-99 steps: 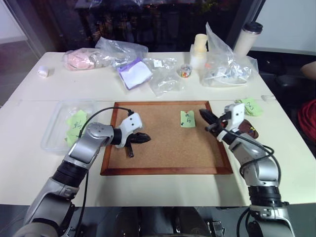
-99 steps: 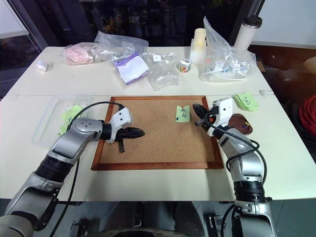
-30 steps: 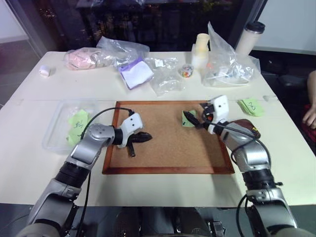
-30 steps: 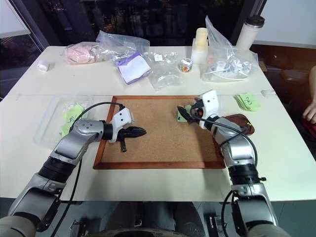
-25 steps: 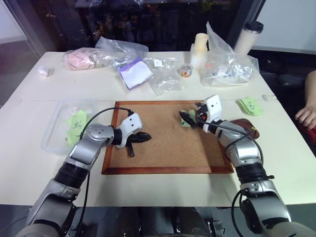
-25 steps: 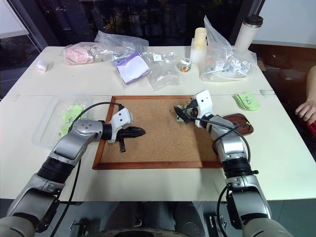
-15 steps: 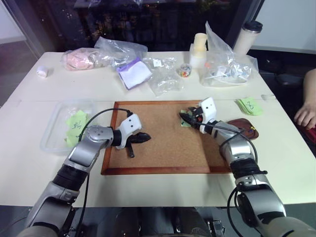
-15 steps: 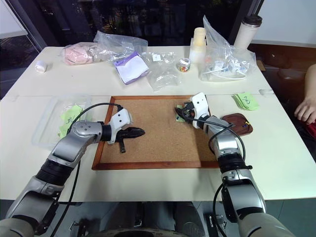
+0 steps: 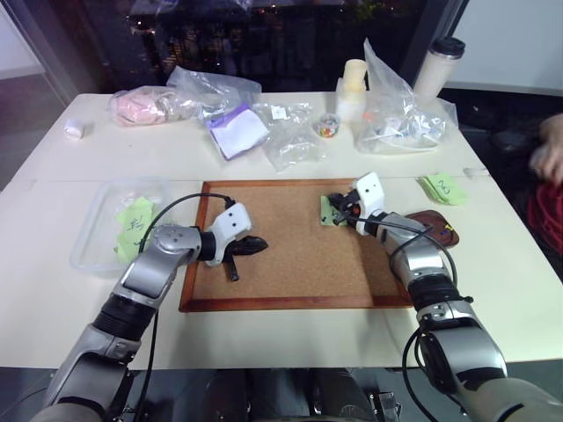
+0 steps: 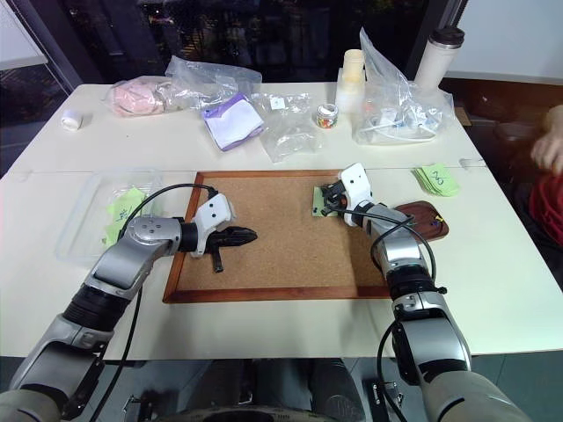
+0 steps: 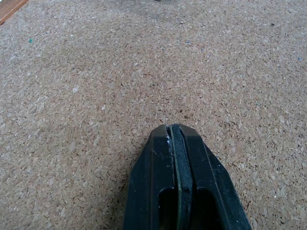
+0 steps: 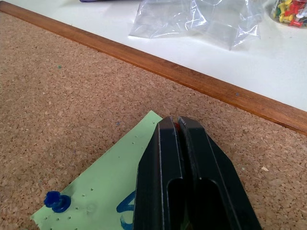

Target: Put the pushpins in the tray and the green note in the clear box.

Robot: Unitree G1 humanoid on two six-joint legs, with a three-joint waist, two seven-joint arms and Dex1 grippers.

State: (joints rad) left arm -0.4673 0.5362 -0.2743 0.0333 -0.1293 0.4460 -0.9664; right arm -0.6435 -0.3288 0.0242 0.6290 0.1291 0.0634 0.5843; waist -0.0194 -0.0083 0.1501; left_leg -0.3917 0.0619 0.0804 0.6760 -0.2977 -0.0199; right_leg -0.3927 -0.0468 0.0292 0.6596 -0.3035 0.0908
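The green note [image 12: 103, 191] lies on the corkboard [image 9: 295, 264], held by a blue pushpin [image 12: 56, 201] at one corner. My right gripper [image 12: 177, 125] is shut at the note's far edge, and a speck of red pushpin shows between its tips. In the left eye view this gripper [image 9: 334, 209] sits at the board's upper right. The reddish-brown tray [image 9: 433, 225] lies just right of the board. The clear box [image 9: 92, 242], with green notes inside, is left of the board. My left gripper [image 11: 173, 128] is shut and empty over bare cork, at the board's left [image 9: 255, 246].
Wrinkly plastic bags [image 9: 295, 145], a purple pad [image 9: 239, 130], a small jar of pins [image 9: 330, 126] and a white tumbler [image 9: 437, 66] line the table's far side. A green note stack [image 9: 444, 186] lies beyond the tray. A person's hand [image 9: 550, 149] is at the right edge.
My right gripper has moved forward and down onto the note's far edge and closed there. The left arm has stayed still. The person's hand at the right edge has risen.
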